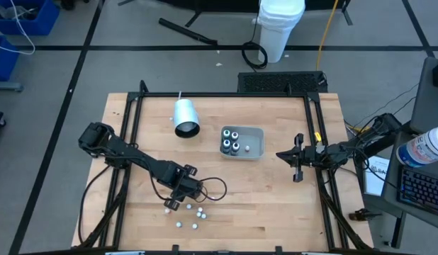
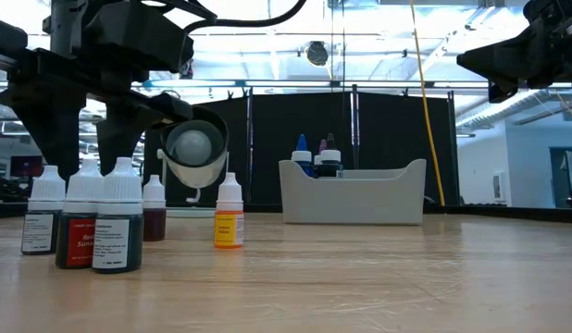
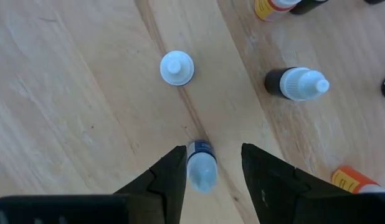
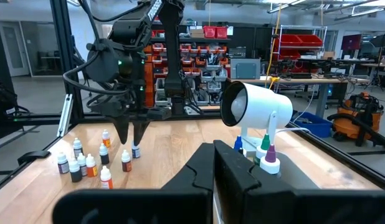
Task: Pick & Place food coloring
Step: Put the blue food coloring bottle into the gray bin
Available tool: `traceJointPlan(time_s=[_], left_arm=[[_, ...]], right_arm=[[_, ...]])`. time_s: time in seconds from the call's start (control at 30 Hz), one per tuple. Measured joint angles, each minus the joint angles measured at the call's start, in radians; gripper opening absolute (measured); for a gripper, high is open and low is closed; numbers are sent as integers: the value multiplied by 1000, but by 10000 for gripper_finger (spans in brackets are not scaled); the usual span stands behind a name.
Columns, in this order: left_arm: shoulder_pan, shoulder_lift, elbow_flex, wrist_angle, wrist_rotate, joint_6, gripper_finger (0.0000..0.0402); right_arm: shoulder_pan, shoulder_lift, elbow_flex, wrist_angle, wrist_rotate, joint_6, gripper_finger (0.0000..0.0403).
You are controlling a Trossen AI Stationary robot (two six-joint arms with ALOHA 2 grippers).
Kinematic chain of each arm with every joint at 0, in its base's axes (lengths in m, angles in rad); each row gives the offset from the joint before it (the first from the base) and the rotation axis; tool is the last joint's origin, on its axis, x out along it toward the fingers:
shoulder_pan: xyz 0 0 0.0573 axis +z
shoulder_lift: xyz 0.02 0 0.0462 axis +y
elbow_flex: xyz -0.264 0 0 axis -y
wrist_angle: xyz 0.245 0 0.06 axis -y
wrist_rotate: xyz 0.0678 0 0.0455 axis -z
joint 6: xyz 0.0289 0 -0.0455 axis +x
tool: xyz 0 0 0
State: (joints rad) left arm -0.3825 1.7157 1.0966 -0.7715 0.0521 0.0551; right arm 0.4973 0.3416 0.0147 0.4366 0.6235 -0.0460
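Several small food coloring bottles with white caps stand on the near left part of the table (image 1: 194,214). My left gripper (image 3: 211,174) points down over them, open. Its fingers stand on either side of one upright bottle with a blue label (image 3: 200,167), and a gap shows on one side. More bottles stand upright in the grey tray (image 1: 260,132) at mid-table. My right gripper (image 1: 298,168) hovers shut to the right of the tray, touching nothing. My left gripper comes from above, pointing down, astride the blue-labelled bottle's cap (image 3: 202,177). One finger (image 3: 174,180) stands right beside the cap, and I cannot tell whether it touches. The bottle stands upright on the table.
A white cylinder lamp sits on a stand left of the tray, its mouth facing the near edge. Other bottles stand close around the left gripper (image 3: 177,67) (image 3: 296,83). A black metal frame (image 1: 226,96) runs along the table's sides. Bare wood lies between bottles and tray.
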Motion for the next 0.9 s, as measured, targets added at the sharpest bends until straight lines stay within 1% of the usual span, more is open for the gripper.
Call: traceJointPlan(time_s=[0.63, 0.9], left_arm=[[2, 0, 0, 15, -10, 19, 156], [3, 0, 0, 14, -10, -14, 156]], right_arm=[[0, 0, 0, 0, 0, 0, 0], [0, 0, 0, 0, 0, 0, 0]])
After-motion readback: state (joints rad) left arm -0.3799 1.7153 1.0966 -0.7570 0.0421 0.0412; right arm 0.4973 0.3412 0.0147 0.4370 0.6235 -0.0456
